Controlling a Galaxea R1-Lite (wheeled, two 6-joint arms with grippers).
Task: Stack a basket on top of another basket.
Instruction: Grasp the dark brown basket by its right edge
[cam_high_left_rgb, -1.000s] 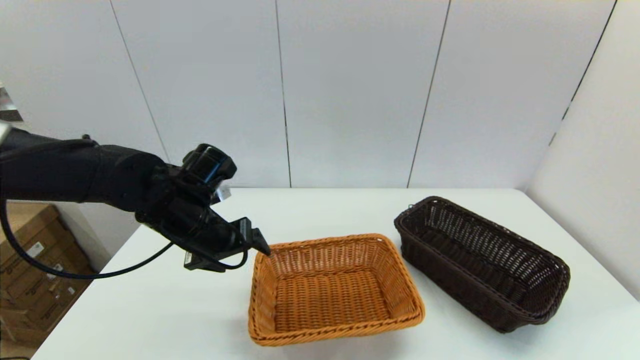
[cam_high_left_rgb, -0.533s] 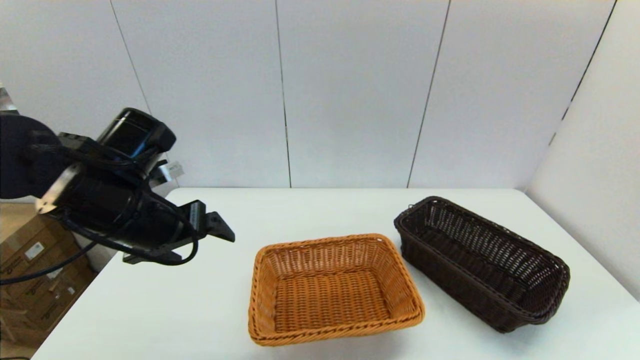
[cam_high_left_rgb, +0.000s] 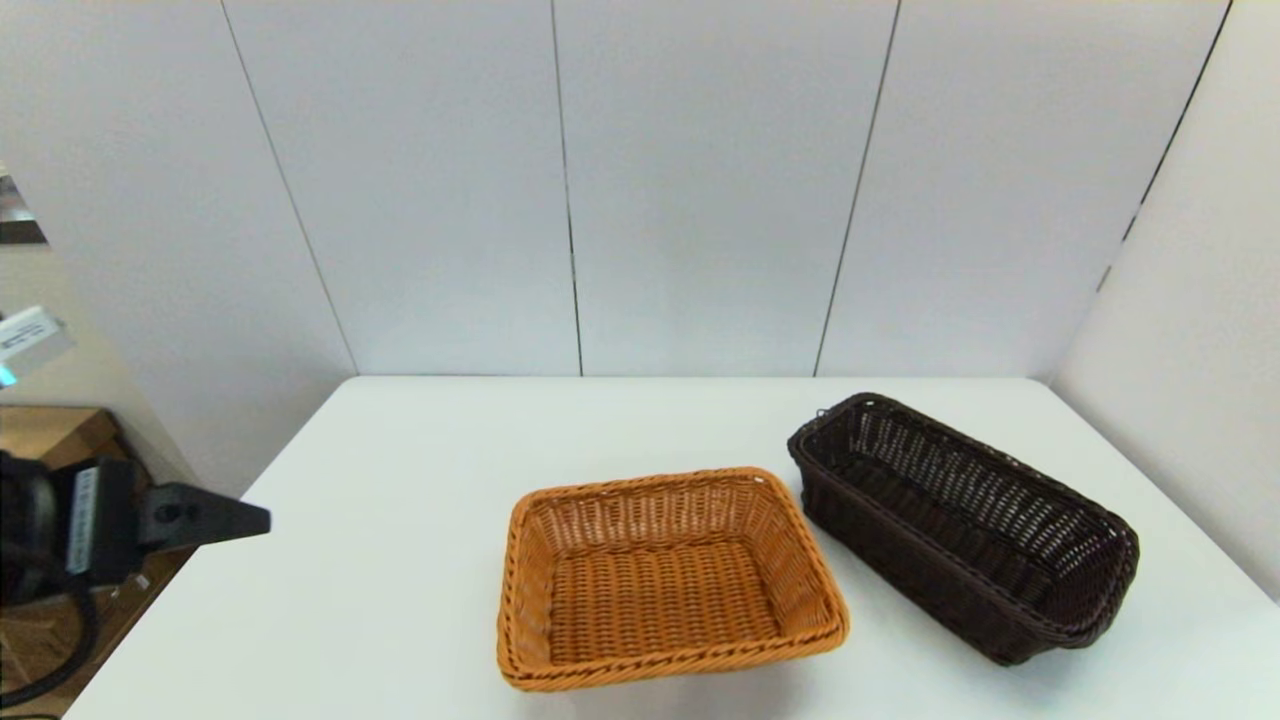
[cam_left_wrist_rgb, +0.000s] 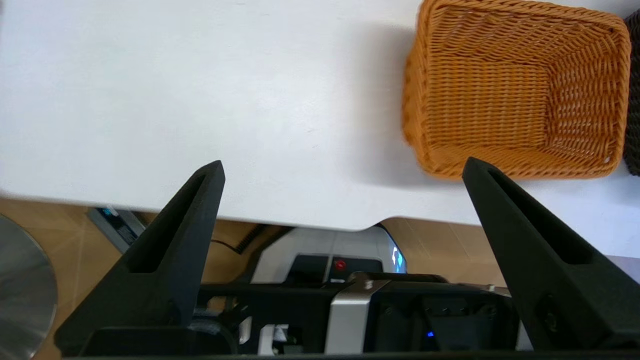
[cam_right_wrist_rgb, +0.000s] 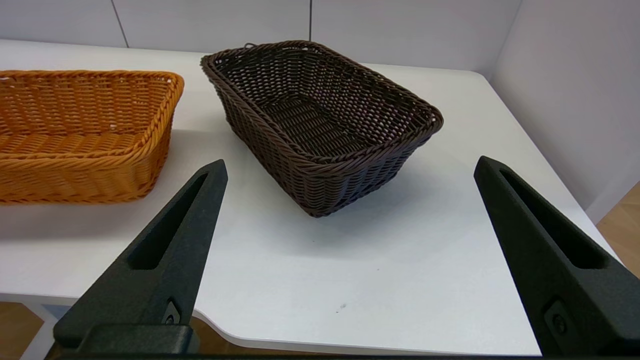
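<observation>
Sitting side by side on the counter (cam_high_left_rgb: 400, 600), orange basket (cam_high_left_rgb: 665, 580) left of dark basket (cam_high_left_rgb: 965, 525), unstacked; left gripper (cam_left_wrist_rgb: 342, 170) and right gripper (cam_right_wrist_rgb: 350, 167) both gape, empty.

We found no text, brand or number that we could read. A small white label (cam_high_left_rgb: 28, 338) at the left edge of the head view carried dark print too small to make out. The orange-tan woven wicker basket (cam_high_left_rgb: 660, 580) and the dark brown woven wicker basket (cam_high_left_rgb: 960, 525) bore no markings.
</observation>
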